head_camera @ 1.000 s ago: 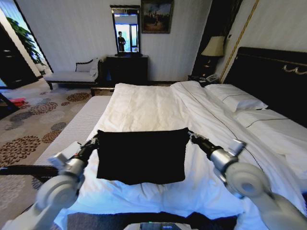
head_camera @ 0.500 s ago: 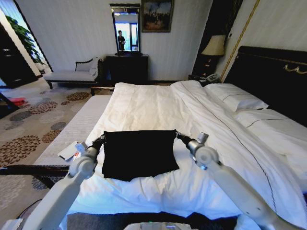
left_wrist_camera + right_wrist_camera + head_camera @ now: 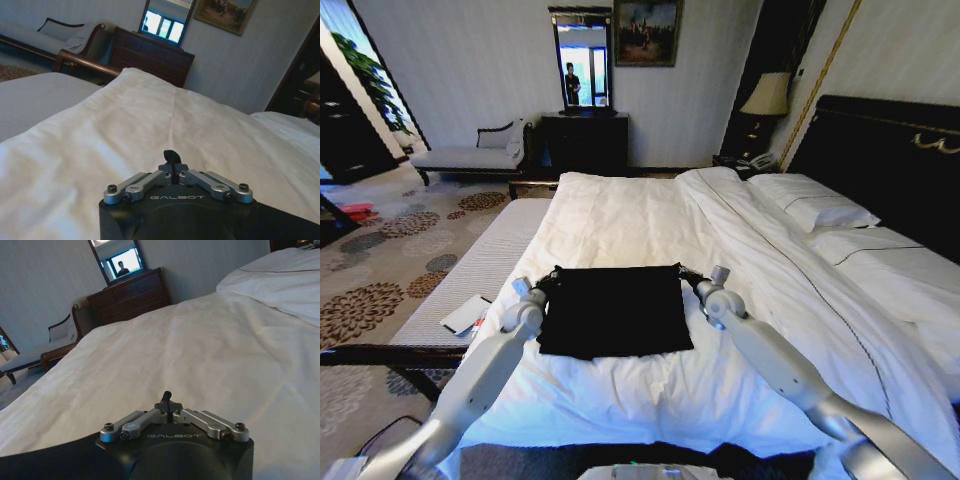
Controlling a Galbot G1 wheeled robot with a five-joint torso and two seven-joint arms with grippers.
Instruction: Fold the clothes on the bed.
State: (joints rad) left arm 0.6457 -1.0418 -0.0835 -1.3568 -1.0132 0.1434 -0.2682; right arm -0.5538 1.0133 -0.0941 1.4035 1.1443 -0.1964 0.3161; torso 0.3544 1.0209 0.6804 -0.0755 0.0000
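At frame centre on the bed [image 3: 620, 215], the soft, black top [image 3: 614, 310] is pinched at its far corners by the closed left end effector [image 3: 546, 283] and right end effector [image 3: 684, 276], the best holds.

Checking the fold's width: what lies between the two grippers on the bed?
In the head view, the black top spans the stretch from the left gripper to the right gripper, lying on the white duvet.
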